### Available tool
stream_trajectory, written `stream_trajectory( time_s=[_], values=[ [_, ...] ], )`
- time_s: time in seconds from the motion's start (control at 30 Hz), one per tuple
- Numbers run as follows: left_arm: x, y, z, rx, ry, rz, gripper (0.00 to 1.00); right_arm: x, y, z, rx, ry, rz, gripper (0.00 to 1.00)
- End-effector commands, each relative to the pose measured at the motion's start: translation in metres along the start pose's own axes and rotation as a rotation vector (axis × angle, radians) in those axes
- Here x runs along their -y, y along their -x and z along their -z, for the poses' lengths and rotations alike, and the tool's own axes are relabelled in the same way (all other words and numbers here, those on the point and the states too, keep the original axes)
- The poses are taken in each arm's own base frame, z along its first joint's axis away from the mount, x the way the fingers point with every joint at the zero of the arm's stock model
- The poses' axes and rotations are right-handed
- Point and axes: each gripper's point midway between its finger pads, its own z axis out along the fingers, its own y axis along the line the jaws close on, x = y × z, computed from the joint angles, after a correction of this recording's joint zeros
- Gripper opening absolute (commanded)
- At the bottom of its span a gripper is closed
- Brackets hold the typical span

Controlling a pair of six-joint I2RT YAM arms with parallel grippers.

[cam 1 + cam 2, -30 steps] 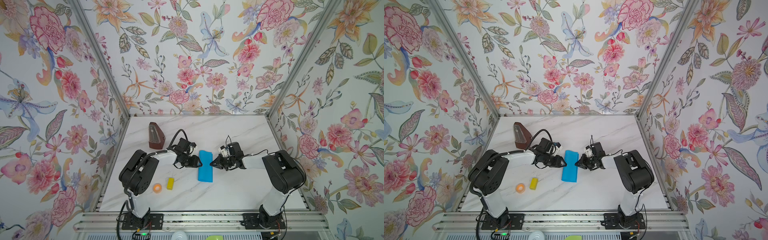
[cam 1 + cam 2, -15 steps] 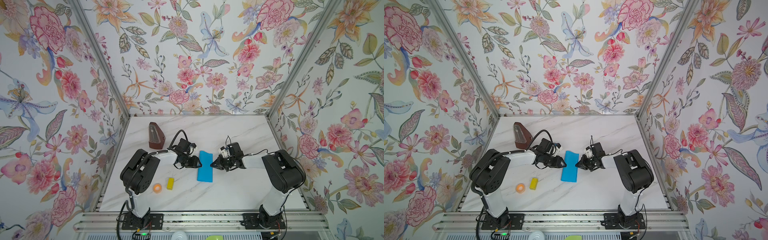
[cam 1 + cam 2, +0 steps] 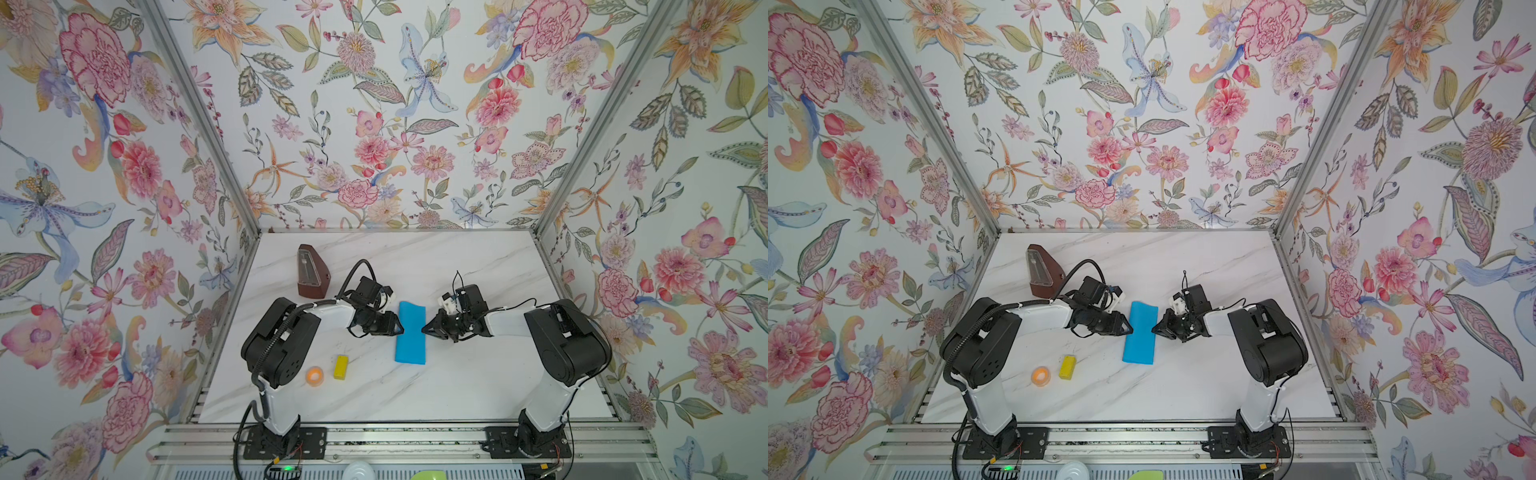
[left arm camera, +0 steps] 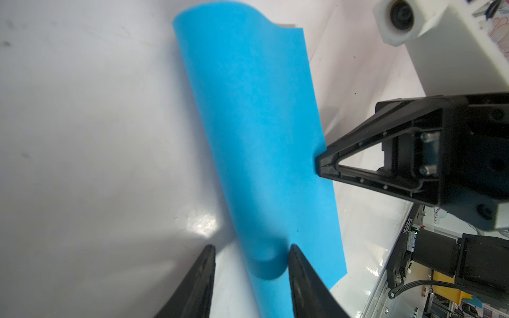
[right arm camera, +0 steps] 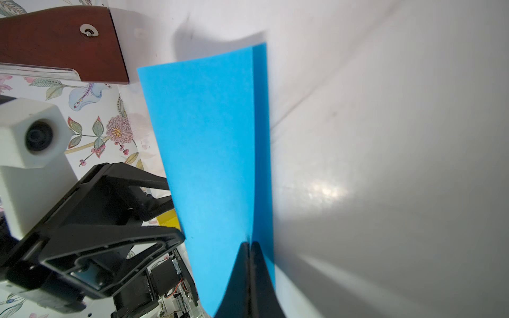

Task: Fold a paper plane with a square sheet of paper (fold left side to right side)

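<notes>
The square sheet of paper [image 3: 410, 332] is lying mid-surface [image 3: 415, 395], already doubled left-over-right into a narrow strip; the right end effector [image 5: 250, 243] is sitting closed on its loose edges, the left end effector [image 4: 250, 247] is straddling the puffy fold, jaws apart, with flattening, nose and wing folds all remaining

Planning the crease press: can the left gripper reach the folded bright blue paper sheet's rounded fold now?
Probably yes. The left gripper stands open right at the fold of the bright blue paper sheet, nothing between; the shut right gripper sits at the opposite edge.
</notes>
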Motion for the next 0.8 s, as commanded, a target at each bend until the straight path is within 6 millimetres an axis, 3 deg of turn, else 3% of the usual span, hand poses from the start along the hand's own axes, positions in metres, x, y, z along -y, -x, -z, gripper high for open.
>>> stream_trajectory(
  time_s=[0.0, 0.57, 0.77],
  values=[
    [-0.008, -0.004, -0.004, -0.025, 0.021, -0.001, 0.46, 0.006, 0.002, -0.003, -0.008, -0.019, 0.002, 0.0],
    [-0.006, -0.001, -0.003, -0.016, 0.015, 0.003, 0.45, 0.019, -0.002, -0.007, -0.02, -0.042, -0.035, 0.0],
    [0.0, 0.004, -0.001, -0.003, -0.004, 0.0, 0.47, 0.005, 0.0, -0.004, -0.004, -0.006, -0.028, 0.0]
  ],
)
